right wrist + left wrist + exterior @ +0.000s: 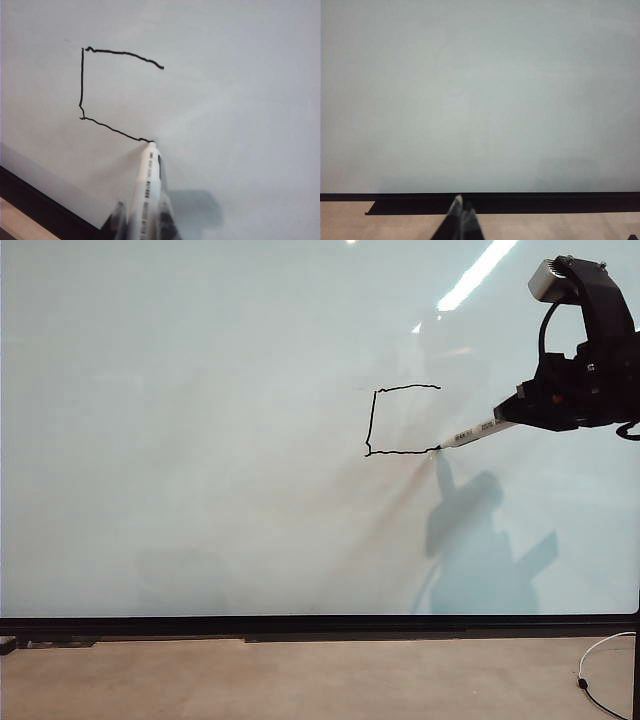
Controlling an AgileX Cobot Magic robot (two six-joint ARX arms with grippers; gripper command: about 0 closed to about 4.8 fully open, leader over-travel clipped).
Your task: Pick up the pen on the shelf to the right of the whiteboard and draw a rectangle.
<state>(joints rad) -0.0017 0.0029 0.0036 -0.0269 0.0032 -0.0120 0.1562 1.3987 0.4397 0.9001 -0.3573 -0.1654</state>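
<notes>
One pen [480, 430] is clenched in the right hand [520, 412] at the board's [200, 440] upper right, its black tip touching the surface at the lower right corner of the rectangle [400, 420]. Three sides are drawn; the right side stands open. The left hand [462, 206], fingers together and holding nothing, sits low before the board's black bottom edge.

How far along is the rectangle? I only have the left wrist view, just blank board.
Observer: Three sides of the rectangle are drawn; the right side is missing.
Operator: Where's the pen?
Observer: The pen has its tip on the whiteboard at the bottom line's right end.
Operator: Who holds it?
Observer: The right gripper, shut on its barrel. Your left gripper sits shut below the board's edge.
</notes>
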